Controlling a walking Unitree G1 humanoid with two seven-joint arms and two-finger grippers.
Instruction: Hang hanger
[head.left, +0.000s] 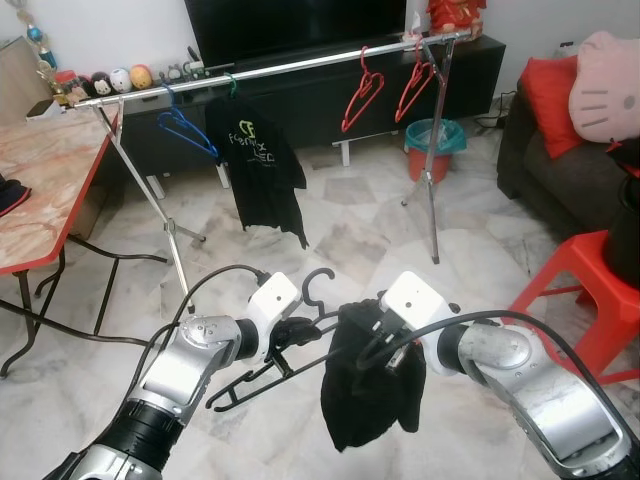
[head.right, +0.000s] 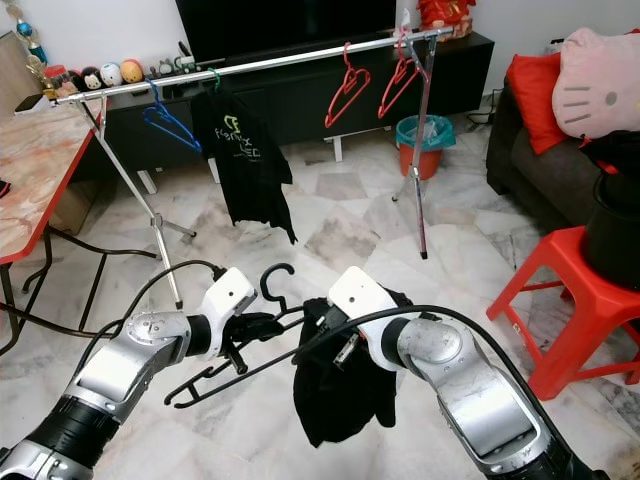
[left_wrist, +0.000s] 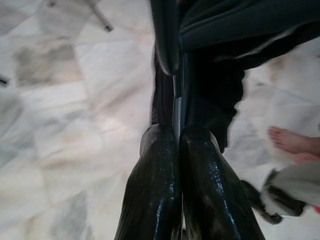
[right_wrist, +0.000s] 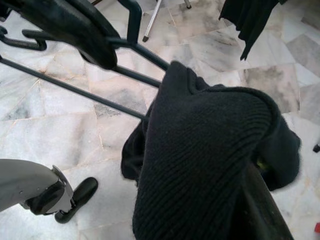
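Left gripper (head.left: 300, 332) clamps the black plastic hanger (head.left: 275, 365), right gripper (head.left: 385, 345) grips the black garment (head.left: 368, 385) draped on it; we note the silver rail (head.left: 270, 68) well ahead.

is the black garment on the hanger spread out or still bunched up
Bunched up. The black garment hangs in a crumpled clump off one end of the black hanger, between the left gripper and right gripper.
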